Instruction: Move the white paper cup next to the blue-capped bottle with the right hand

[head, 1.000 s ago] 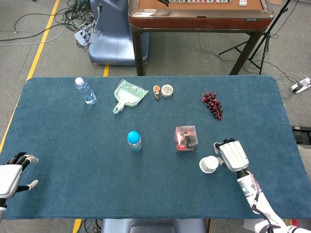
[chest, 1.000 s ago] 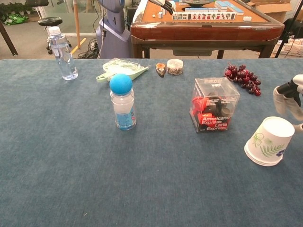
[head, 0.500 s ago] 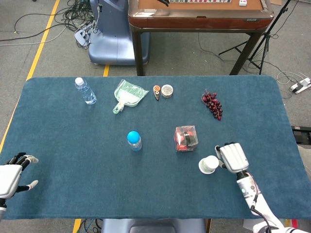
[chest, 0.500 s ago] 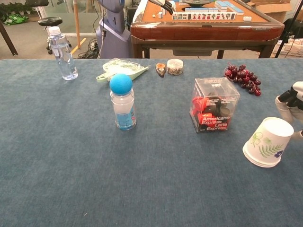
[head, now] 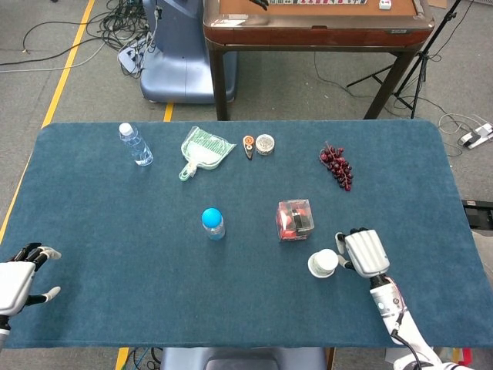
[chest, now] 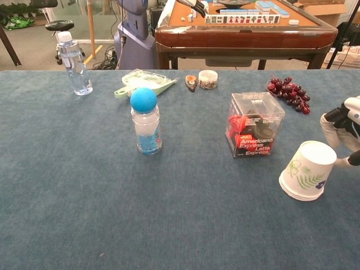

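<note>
Rt hand (head: 363,253) pushing white paper cup (chest: 304,170), move toward blue-capped bottle (chest: 145,122) not yet done.
Cup upside down, flat on its rim, at table (head: 115,254) right-front, near clear box (chest: 254,131), well apart from bottle; tilt looks due to camera angle. Lt hand (head: 17,279) empty, fingers apart, idle at table's near-left edge.

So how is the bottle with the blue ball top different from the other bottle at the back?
The blue-capped bottle is short and stout with a round blue top; the clear bottle is taller and slimmer with a small white cap. The blue-capped bottle stands mid-table, the clear one near the far left corner. Both stand upright, and no hand touches either.
</note>
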`<action>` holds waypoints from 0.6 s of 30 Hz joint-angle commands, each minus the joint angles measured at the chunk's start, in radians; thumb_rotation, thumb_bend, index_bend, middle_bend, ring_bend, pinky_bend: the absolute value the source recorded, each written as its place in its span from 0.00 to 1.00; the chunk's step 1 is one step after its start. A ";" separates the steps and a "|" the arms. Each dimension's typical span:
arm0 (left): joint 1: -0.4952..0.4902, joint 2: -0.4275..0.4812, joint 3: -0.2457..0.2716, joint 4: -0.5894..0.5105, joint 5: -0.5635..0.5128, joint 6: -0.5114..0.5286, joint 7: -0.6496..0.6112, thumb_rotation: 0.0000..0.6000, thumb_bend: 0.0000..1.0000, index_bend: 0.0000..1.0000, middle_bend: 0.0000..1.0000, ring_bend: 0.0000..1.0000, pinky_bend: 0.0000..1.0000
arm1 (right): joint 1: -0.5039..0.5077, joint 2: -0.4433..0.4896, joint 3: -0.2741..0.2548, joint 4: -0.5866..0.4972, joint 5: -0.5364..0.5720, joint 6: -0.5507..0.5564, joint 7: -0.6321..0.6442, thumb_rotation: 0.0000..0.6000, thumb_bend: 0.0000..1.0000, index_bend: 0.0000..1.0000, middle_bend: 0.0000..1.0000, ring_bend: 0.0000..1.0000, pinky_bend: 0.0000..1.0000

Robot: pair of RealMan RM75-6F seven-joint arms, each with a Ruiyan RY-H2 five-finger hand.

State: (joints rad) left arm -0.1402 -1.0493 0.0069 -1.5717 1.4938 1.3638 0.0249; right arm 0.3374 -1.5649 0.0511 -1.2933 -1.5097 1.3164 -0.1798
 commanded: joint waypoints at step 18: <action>-0.001 0.002 -0.001 0.000 -0.004 -0.005 -0.002 1.00 0.06 0.35 0.31 0.18 0.39 | 0.013 -0.070 0.008 0.014 -0.006 -0.012 0.024 1.00 0.00 0.72 0.87 0.66 0.69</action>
State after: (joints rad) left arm -0.1416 -1.0472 0.0062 -1.5712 1.4895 1.3588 0.0232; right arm 0.3500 -1.6330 0.0586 -1.2809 -1.5161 1.3056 -0.1568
